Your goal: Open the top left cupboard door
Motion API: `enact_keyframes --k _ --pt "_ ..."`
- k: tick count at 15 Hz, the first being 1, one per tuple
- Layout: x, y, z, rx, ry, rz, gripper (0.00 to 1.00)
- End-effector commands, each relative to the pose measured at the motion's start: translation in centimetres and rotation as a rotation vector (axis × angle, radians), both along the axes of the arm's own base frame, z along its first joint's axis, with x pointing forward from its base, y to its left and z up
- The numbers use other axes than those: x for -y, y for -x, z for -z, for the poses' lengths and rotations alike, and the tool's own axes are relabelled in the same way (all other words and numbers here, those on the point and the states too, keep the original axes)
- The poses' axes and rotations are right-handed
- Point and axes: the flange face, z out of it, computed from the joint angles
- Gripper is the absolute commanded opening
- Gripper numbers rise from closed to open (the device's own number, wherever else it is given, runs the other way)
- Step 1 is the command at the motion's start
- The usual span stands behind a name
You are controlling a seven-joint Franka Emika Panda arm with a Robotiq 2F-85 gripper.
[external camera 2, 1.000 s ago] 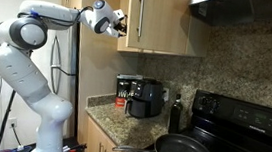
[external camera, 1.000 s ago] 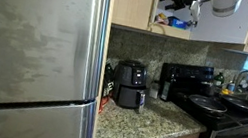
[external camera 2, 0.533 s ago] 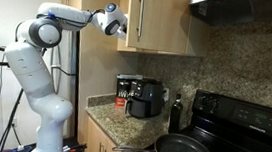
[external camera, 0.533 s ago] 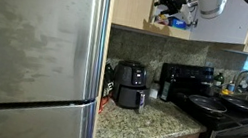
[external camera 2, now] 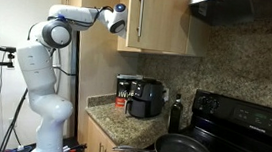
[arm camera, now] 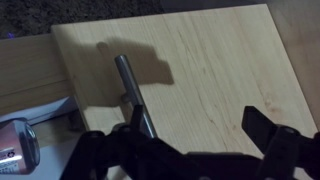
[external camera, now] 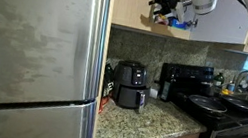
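Observation:
The top left cupboard door is honey-coloured wood with a slim metal bar handle. In the wrist view the door fills the frame and the handle runs down toward my left finger. My gripper is open, its fingers spread wide in front of the door face and holding nothing. In both exterior views the gripper is high up at the door's handle edge. The door is shut, with cupboard contents showing beside it.
A steel fridge stands beside the cupboard. On the granite counter sits a black air fryer. A black stove with pans and a range hood are nearby. A pale panel hangs beside the gripper.
My arm has swung more upright and closer to the cupboard. The gripper has shifted slightly along the door's handle edge. The door has not visibly moved.

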Motion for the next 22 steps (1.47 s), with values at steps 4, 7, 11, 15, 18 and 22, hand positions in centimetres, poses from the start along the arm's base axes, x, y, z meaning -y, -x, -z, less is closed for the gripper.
enact_keyframes --k 4,7,11,15,18,22 --pt "0.0 -1.9 0.7 0.022 0.013 0.033 1.0" --pt "-0.4 -3.0 1.4 0.016 0.021 0.023 1.0" --pt "-1.0 -3.2 1.5 0.015 0.021 -0.094 1.0" --pt "-0.8 -2.9 2.1 0.056 0.078 -0.186 0.73" --pt "-0.9 -2.5 2.7 0.097 0.114 -0.248 0.63" --pt "-0.4 -2.1 2.8 0.171 0.102 -0.285 0.36"
